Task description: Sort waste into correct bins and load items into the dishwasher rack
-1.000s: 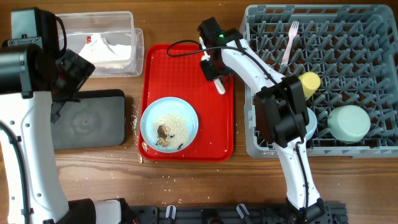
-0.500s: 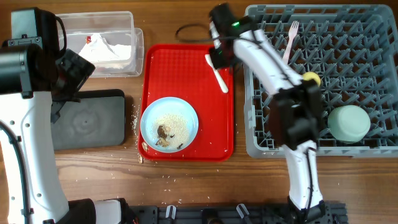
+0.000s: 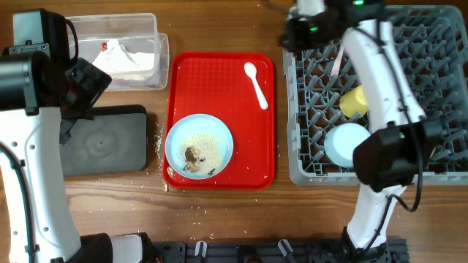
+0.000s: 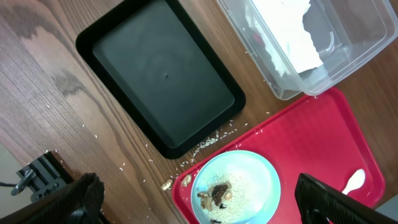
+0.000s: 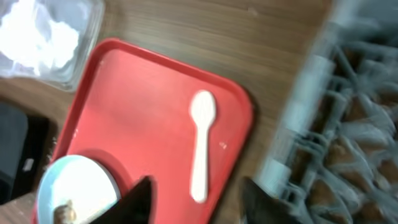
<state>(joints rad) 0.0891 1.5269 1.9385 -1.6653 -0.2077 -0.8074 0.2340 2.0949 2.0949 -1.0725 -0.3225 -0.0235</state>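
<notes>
The white spoon (image 3: 256,84) lies loose on the red tray, also seen in the right wrist view (image 5: 202,143). The light blue plate (image 3: 199,146) with rice and brown scraps sits at the tray's front; it shows in the left wrist view (image 4: 233,186). The napkin (image 3: 124,55) lies in the clear tub (image 3: 150,29). The black tray (image 3: 102,139) is bare. The grey rack (image 3: 439,95) holds the yellow cup (image 3: 355,101), a light blue bowl (image 3: 347,144) and the fork (image 3: 338,51). My right gripper (image 3: 292,31) (image 5: 199,196) is open and empty at the rack's back left corner. My left gripper (image 4: 196,186) is open, high above the table.
The red tray (image 3: 219,73) lies between the bins and the rack. Rice grains (image 3: 159,139) are scattered on the wood by the tray's left edge, with a scrap (image 3: 165,186) at its front corner. My right arm (image 3: 380,66) crosses over the rack.
My right gripper has lifted off the spoon and swung back and right to the rack's corner. The spoon stays on the red tray. The left arm has not moved.
</notes>
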